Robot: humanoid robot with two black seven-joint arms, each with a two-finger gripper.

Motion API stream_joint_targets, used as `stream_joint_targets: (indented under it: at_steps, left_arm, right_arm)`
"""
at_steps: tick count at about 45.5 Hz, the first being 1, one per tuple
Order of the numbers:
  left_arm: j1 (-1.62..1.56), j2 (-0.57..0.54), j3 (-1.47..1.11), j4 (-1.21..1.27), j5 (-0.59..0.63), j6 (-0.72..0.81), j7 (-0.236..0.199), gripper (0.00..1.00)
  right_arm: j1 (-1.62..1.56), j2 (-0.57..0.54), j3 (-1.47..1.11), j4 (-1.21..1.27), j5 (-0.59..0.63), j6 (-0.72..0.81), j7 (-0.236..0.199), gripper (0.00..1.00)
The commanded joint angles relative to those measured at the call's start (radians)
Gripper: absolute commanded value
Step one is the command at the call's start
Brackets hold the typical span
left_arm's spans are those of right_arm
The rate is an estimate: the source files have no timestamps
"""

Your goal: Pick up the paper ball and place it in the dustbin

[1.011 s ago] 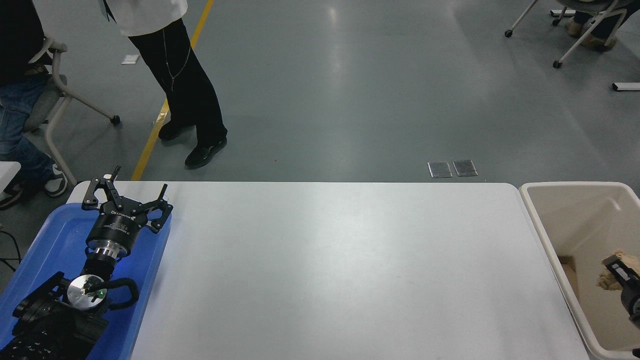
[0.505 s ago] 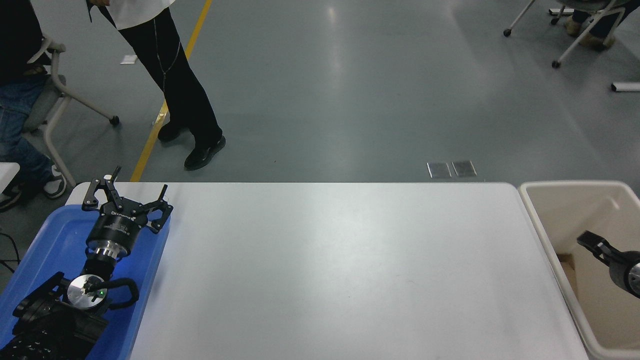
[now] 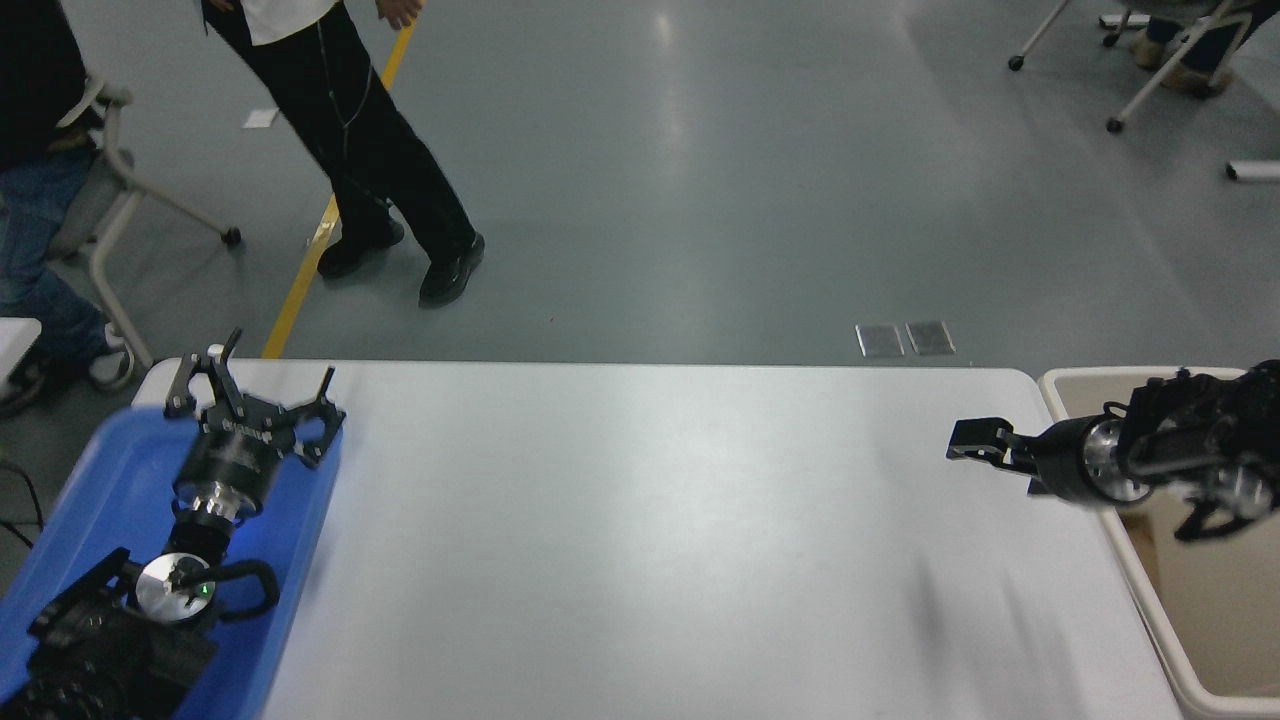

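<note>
While the left claw [image 3: 255, 400] was parked over the blue tray [image 3: 90, 490] at the tabletop's [image 3: 620, 540] left end, its fingers were spread apart and nothing was held in them. At the far side, a person's black trousers and shoes [image 3: 395, 190] were seen on the grey floor. Further right, the right claw [image 3: 975, 438] was stretched out low over the tabletop's right part, pointing left; whether it was apart or together could not be told. At the right edge the dustbin [image 3: 1130, 560] was set against the tabletop. No paper ball was seen anywhere.
</note>
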Motion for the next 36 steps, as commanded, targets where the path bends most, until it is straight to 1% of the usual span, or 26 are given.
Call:
stream_joint_targets:
  at_steps: [1, 4, 6, 11, 16, 19, 25, 32, 36]
  left_arm:
    - [0.0, 0.001, 0.0, 0.0, 0.0, 0.0, 0.0, 0.99]
    - [0.0, -0.001, 0.0, 0.0, 0.0, 0.0, 0.0, 0.99]
    - [0.0, 0.001, 0.0, 0.0, 0.0, 0.0, 0.0, 0.99]
    - [0.0, 0.001, 0.0, 0.0, 0.0, 0.0, 0.0, 0.99]
    - [0.001, -0.001, 0.0, 0.0, 0.0, 0.0, -0.002, 0.99]
    - [0.001, 0.001, 0.0, 0.0, -0.002, 0.0, -0.002, 0.99]
    - [0.001, 0.001, 0.0, 0.0, 0.0, 0.0, -0.002, 0.99]
    - [0.001, 0.001, -0.002, 0.0, -0.002, 0.0, -0.002, 0.99]
    - [0.001, 0.001, -0.002, 0.0, -0.002, 0.0, -0.002, 0.99]
  right_arm:
    - [0.313, 0.135, -0.036, 0.168, 0.192, 0.254, -0.22, 1.0]
    - [0.383, 0.136, -0.039, 0.229, 0.193, 0.262, -0.278, 1.0]
    - [0.434, 0.135, -0.043, 0.267, 0.193, 0.271, -0.302, 1.0]
    - [0.54, 0.124, -0.057, 0.326, 0.193, 0.317, -0.334, 1.0]
    - [0.649, 0.07, -0.063, 0.353, 0.192, 0.383, -0.369, 1.0]
    - [0.695, 0.058, -0.063, 0.353, 0.184, 0.42, -0.377, 1.0]
    - [0.782, 0.017, -0.042, 0.353, 0.172, 0.518, -0.377, 1.0]
    - [0.811, 0.009, -0.008, 0.353, 0.13, 0.523, -0.377, 1.0]
    - [0.81, 0.01, -0.008, 0.353, 0.127, 0.523, -0.377, 1.0]
